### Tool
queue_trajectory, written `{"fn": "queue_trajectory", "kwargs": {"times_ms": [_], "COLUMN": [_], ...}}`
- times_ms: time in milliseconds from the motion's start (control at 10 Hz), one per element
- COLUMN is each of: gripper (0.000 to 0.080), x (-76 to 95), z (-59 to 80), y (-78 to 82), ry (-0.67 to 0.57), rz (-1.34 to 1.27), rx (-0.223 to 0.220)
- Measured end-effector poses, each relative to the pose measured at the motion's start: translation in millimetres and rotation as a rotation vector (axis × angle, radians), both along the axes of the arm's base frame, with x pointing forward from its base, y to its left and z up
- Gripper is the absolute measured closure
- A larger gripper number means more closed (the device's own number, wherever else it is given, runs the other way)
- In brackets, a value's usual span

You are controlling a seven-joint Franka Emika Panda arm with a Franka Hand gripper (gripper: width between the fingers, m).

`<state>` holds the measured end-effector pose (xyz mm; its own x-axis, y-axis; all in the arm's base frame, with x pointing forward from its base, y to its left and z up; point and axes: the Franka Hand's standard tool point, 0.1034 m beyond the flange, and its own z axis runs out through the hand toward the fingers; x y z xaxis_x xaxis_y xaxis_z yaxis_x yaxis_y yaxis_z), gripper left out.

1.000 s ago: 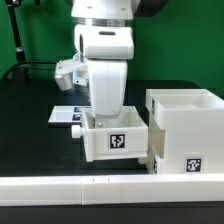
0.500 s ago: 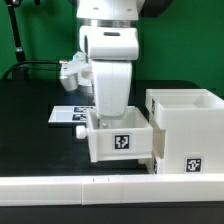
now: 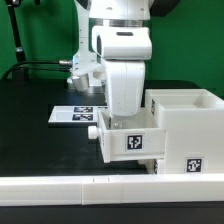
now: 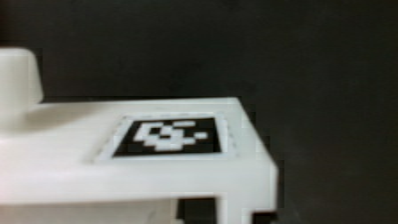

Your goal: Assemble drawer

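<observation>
A black table (image 3: 30, 110) sits under green walls. Directly beneath my gripper (image 3: 127, 112) hangs a small tray (image 3: 129, 142). I think the fingers are clamped on it, but the arm hides them, so I cannot tell. Just beside it stands the tall housing (image 3: 186, 135). Farther behind lies the marker board (image 3: 73, 113). A tilted tray may jam at the housing's mouth or slip free.
</observation>
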<state>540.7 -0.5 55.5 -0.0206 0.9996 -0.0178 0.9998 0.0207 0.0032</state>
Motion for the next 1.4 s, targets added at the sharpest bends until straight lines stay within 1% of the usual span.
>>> {"fn": "queue_trajectory", "kwargs": {"times_ms": [500, 1000, 1300, 1400], "gripper": [0.0757, 0.0757, 0.0757, 0.0757], "x": [0.0, 0.0, 2.5, 2.8], "z": [-0.7, -0.6, 0.2, -0.3], "y": [3.5, 2.5, 9.2, 9.1], "ry": [0.000, 0.000, -0.003, 0.013], "rz": [-0.029, -0.031, -0.050, -0.059], "rx": [0.001, 0.001, 0.002, -0.002]}}
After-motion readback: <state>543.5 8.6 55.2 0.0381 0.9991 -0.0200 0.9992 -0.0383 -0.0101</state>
